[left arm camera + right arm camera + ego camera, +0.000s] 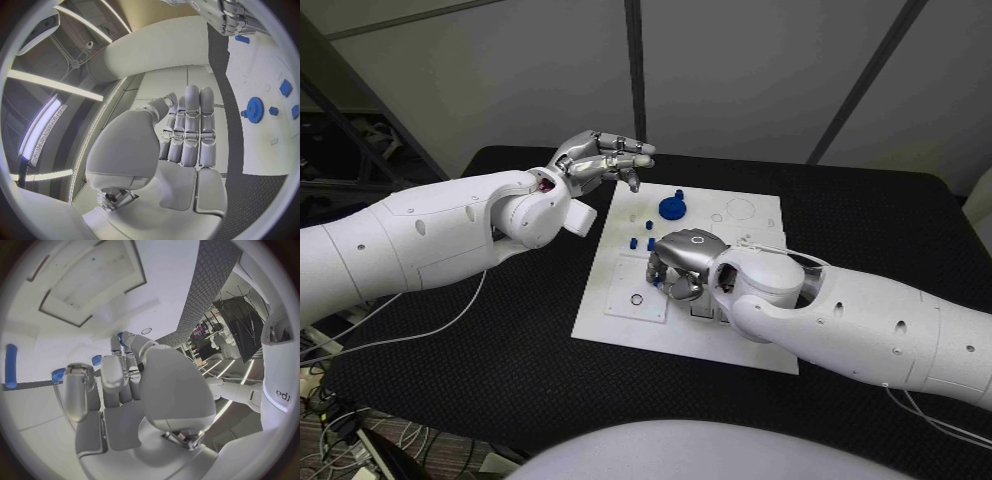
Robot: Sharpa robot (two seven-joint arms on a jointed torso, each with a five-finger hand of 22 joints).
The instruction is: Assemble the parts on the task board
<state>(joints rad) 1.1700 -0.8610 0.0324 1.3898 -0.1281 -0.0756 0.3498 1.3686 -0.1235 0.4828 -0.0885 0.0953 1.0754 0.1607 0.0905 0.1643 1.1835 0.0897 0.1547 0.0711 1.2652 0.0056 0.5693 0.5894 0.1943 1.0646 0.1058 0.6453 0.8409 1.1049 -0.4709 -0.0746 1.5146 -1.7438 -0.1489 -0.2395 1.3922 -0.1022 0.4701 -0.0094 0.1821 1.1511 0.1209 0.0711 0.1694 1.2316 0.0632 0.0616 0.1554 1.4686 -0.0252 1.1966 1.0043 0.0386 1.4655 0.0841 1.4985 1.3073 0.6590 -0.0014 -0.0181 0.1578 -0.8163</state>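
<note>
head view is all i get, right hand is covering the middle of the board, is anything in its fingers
Observer: In the right wrist view a small blue part shows at the tips of the right hand, between the thumb and a finger. I cannot tell whether it is pinched or just lies on the task board behind them.
Operator: ok and the left hand, i only see its back
Observer: The left wrist view shows the left hand with a bare palm, its fingers straight and side by side, holding nothing.
</note>
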